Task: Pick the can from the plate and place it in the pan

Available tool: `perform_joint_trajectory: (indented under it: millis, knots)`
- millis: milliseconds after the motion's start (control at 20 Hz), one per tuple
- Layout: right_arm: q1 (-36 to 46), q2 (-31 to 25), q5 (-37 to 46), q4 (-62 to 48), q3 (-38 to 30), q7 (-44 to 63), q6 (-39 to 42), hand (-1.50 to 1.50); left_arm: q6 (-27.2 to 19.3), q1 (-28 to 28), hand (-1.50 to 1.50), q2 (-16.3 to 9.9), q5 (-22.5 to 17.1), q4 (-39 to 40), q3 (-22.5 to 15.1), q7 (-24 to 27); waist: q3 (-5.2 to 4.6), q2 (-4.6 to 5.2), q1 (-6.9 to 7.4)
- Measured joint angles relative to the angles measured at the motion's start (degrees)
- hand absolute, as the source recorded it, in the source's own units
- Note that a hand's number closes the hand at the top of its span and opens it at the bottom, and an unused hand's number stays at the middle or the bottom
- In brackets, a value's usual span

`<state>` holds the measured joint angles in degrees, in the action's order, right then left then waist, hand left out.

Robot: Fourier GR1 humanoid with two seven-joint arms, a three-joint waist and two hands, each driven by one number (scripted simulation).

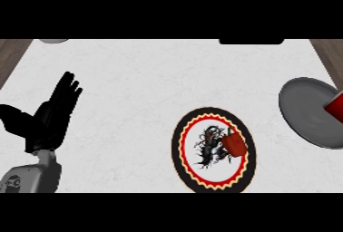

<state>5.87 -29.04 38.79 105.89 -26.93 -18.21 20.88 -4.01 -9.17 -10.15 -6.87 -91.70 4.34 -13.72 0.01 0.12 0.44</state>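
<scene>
1. Left hand (50,115) rests open at 9 o'clock on the counter (147,77), fingers up, holding nothing.
2. Right hand is out of view, so its state cannot be told.
3. Red can (234,143) sits on the plate (184,145), at about 5 o'clock of centre.
4. Grey pan (305,113) lies at 3 o'clock, well apart from the plate.
5. Judging by this, nothing is done yet: grasp, carry and placement all remain.

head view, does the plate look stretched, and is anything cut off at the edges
Head view: the plate reads taller than wide, stretched by the steep downward angle. The can on it casts almost no shadow, so the light looks flat. The pan is cut by the right edge, and the left hand rests open at the view's left.
</scene>
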Motion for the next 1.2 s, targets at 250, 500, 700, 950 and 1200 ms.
perform_joint_trajectory:
  millis: [250,500,700,950,1200]
  knots:
    - [7.32,-3.33,1.28,-19.29,-1.04,-7.81,-6.01,1.5,0.55,-0.5,0.0,-0.47,0.04,0.54,0.61,0.29,0.03,0.13,0.41]
    - [14.58,-5.58,3.4,-37.8,0.76,-16.79,-11.62,1.5,0.46,-1.52,0.0,0.03,-0.07,0.53,0.43,-0.86,0.08,0.22,0.75]
    - [20.13,-6.12,5.51,-51.78,2.57,-23.62,-16.27,1.5,0.51,-1.55,0.0,0.29,0.35,0.84,0.25,-0.47,0.1,0.32,1.0]
    - [24.39,-5.28,9.77,-65.13,4.73,-27.96,-24.29,1.5,0.34,-1.98,0.0,0.65,0.69,0.99,0.23,-0.22,0.11,0.38,1.11]
    - [28.6,-6.04,11.41,-77.23,3.97,-23.87,-24.61,-1.5,0.63,-1.65,0.0,1.2,0.93,0.84,-0.42,0.56,0.17,0.68,1.85]
